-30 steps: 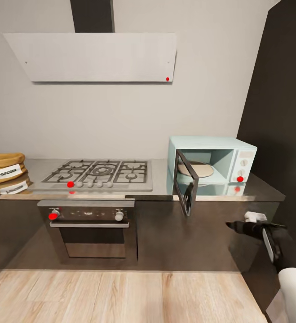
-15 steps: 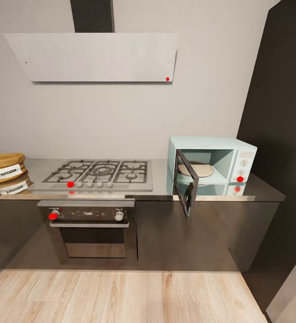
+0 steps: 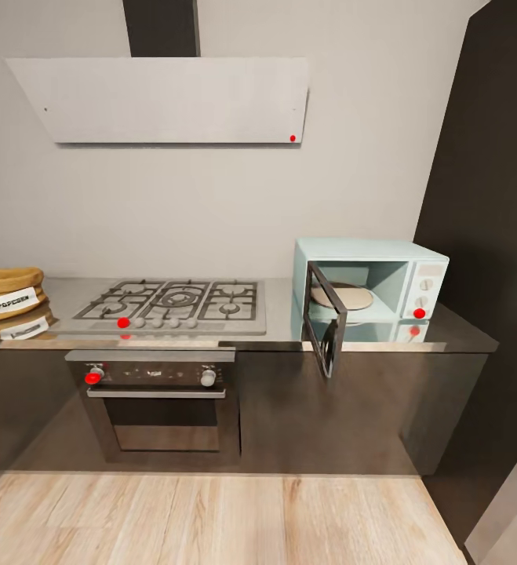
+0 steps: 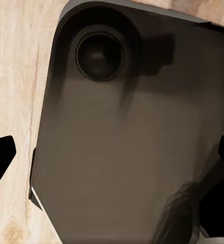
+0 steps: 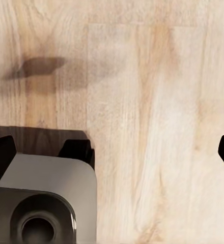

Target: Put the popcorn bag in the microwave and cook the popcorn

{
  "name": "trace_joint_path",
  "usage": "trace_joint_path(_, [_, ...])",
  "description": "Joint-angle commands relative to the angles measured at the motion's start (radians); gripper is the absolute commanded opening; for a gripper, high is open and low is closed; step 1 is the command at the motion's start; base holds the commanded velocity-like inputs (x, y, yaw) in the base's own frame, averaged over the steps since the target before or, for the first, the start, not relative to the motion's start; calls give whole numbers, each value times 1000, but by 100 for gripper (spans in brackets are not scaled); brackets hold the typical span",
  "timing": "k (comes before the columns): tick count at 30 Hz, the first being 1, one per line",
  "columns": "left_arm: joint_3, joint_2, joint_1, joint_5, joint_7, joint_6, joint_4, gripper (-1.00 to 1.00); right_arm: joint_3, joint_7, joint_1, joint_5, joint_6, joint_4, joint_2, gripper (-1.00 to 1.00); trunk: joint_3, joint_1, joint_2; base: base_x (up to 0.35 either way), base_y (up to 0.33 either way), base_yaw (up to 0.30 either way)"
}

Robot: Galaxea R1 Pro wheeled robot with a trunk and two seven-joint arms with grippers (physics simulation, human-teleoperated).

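At the far left of the counter [image 3: 70, 292] sits the popcorn bag [image 3: 7, 294], its white label reading POPCORN. The gas hob [image 3: 172, 304] lies between it and the microwave [image 3: 372, 282], whose door [image 3: 325, 318] hangs open. Both wrist views show gripper fingertips spread wide apart over the wood floor [image 5: 158, 101].

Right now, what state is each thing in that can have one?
microwave: door swung open, turntable bare, red light on
popcorn bag: upright on the countertop, far from the microwave
oven: door shut
left claw: open, holding nothing
right claw: open, holding nothing
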Motion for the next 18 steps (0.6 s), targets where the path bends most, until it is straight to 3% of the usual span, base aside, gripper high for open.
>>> trace_joint_path(1, [1, 0, -1, 5, 1, -1, 0, 100, -8, 1, -1, 21, -6, 3, 0, 100, -1, 0, -1, 0, 0, 0])
trace_joint_path(3, [1, 0, 0, 5, 1, -1, 0, 100, -8, 1, 1, 54, -3, 3, 3, 100, -1, 0, -1, 0, 0, 0])
trace_joint_path(5, [1, 0, -1, 5, 1, -1, 0, 100, -8, -8, 3, 78, 6, 3, 24, 100, -1, 0, -1, 0, 0, 0])
trace_joint_path(7, [1, 0, 0, 5, 1, -1, 0, 100, -9, -74, 3, 89, 18, 3, 60, 100, -1, 0, -1, 0, 0, 38])
trace_joint_path(9, [1, 1, 0, 5, 1, -1, 0, 100, -9, -122, 3, 92, 21, 3, 73, 100, 0, 0, -1, 0, 0, 177])
trace_joint_path(18, [1, 0, -1, 6, 1, -1, 0, 100, -8, -132, 3, 96, 22, 3, 79, 100, 2, 0, -1, 0, 0, 263])
